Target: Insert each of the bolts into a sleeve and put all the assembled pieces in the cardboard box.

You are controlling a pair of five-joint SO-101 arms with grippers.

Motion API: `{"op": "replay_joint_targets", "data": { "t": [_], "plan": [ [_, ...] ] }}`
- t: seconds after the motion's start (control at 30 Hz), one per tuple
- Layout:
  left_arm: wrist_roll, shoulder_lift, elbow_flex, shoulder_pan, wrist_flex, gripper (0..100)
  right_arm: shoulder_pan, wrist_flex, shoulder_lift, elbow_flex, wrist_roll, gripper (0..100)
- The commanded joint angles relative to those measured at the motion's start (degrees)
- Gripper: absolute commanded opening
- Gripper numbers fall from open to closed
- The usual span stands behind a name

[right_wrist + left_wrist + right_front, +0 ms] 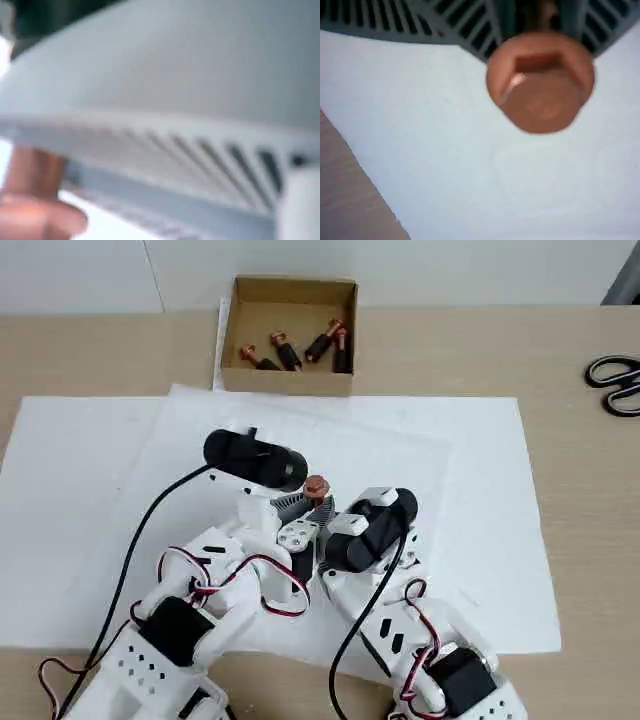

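**Finding.** In the high view both arms meet at the middle of the white paper sheet [480,490]. One bolt [315,485] sits at their junction, its copper head uppermost.

**Left pincer** [306,508]: its two dark ribbed fingers [445,20] stand either side of the bolt, just behind the head. It appears to be pinching the bolt by the shank. A dark patch between the fingers may be a sleeve, but this cannot be confirmed.

**Right pincer** [335,522]: it lies just beside the bolt, at about 5 o'clock from the head. Whether it is spread or pressed together cannot be told.

**Governing relation.** The head marks the 12 o'clock end of the left pincer. The shank runs down out of sight between the arms, so the long axis is judged steep and its exact tilt is undetermined. The cardboard box [290,382] lies at roughly 12 o'clock from the bolt, well apart from it and beyond the paper's far edge. It holds four assembled pieces [290,350].

**Assessment.** This is judged to be the last piece. The left arm has the bolt, and the right arm is placed to take it over. Delivery calls for a straight run toward 12 o'clock once seating in a sleeve is verified.

**Other.** Scissors [615,380] lie on the desk [560,460] at 2 o'clock, clear of that path.
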Motion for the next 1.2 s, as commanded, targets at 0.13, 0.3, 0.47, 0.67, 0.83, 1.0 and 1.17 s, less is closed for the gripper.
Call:
{"op": "replay_joint_targets", "data": {
  "t": [0.13, 0.3, 0.47, 0.67, 0.83, 1.0, 1.17],
  "plan": [
    [1.5, -0.3, -0.5, -0.6, 3.7, 18, 0.1, -1.4, -0.4, -1.3, 0.7, 0.3],
    [3.7, -0.3, -1.5, -0.7, 4.3, 23, 0.1, -1.4, -0.4, -1.3, 0.7, 0.3],
    [3.8, -0.3, -6.9, -3.2, 5.5, 23, 0.1, -1.4, -0.4, -1.3, 0.7, 0.3],
    [3.5, -0.3, -14.5, -7.3, 15.7, 24, 0.1, -1.4, -0.4, -1.3, 0.7, 0.3],
    [2.6, -0.3, -16.9, -13.0, 21.5, 24, 0.1, -1.4, -0.4, -1.3, 0.8, 0.3],
    [-2.0, -0.3, -16.7, -22.1, 26.6, 24, 1.5, -1.5, -0.4, -1.1, 0.8, 0.3],
    [-11.8, -0.3, -16.8, -29.1, 34.5, 24, 8.7, -4.8, 0.2, -1.4, 0.6, 0.3]
  ]
}}
